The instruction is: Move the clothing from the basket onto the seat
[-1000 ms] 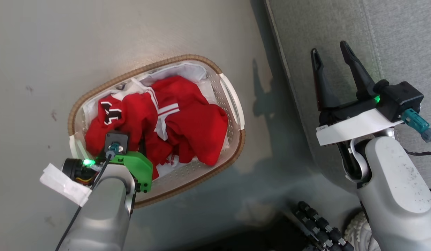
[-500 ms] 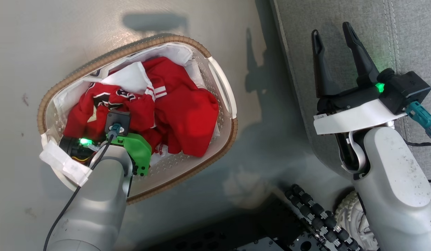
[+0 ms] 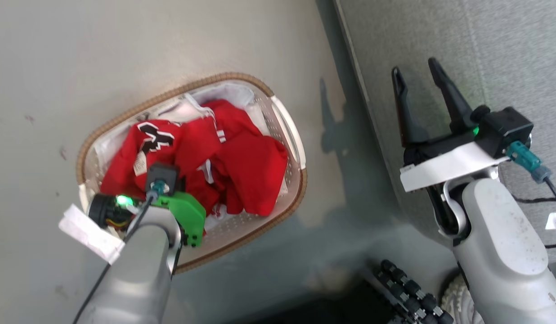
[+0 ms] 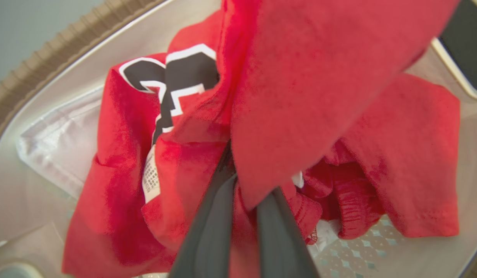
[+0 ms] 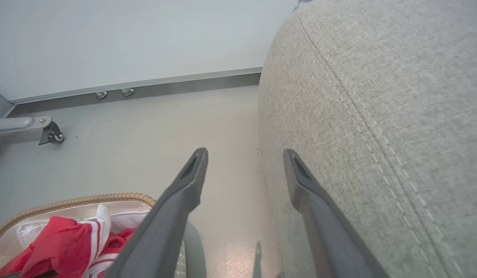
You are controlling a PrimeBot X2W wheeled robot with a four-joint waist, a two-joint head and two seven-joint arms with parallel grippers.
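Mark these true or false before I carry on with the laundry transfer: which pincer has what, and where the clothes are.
1. The left pincer is shut on the clothing inside the basket. True.
2. The right pincer holds a red garment. False: it is open and holds nothing, up by the edge of the seat.
3. One garment already lies on the seat. False: all the red clothing in view is in the basket.
4. The basket stands on the floor beside the seat. True.
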